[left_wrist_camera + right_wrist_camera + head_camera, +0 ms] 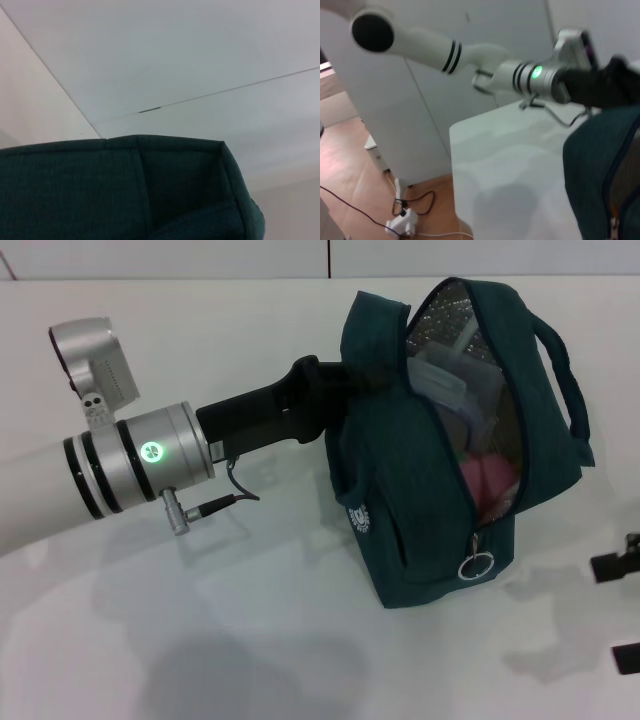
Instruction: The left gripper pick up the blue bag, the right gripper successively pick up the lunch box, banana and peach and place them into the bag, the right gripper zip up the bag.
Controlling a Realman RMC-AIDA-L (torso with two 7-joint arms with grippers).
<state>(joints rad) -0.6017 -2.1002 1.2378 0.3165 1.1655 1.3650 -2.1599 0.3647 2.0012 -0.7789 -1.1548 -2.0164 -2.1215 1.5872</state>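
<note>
The blue bag [420, 490] is standing upright on the white table [250, 640], right of the middle in the head view, with its long zip gaping wide along the top so that the silvery lining is showing, and the silver ring pull [476, 566] is hanging at the near, low end of the zip. Inside the opening the lunch box [445, 380] is lying toward the far end, seen as clear plastic, and the peach [488, 478] is sitting nearer the front as a pink round shape; no yellow fruit is making itself out in the opening. One rope-like handle [565, 370] is arching over the bag's right side, and the small white round logo [359, 519] is facing the camera on the near left panel. The left gripper [335, 390] is reaching in from the left and pressing against the bag's upper left edge, where its fingers are going out of sight behind the fabric, so whether they are closed on the bag I cannot tell; the left wrist view is showing only the teal rim of the bag [150, 190] close up against a pale background. The right gripper [622, 610] is sitting low at the right edge of the head view, well apart from the bag, with only two dark bits of it showing, and how far its fingers are parted I cannot tell. The right wrist view is looking across the table at the left arm [485, 60] and the bag's side [605, 175]
</note>
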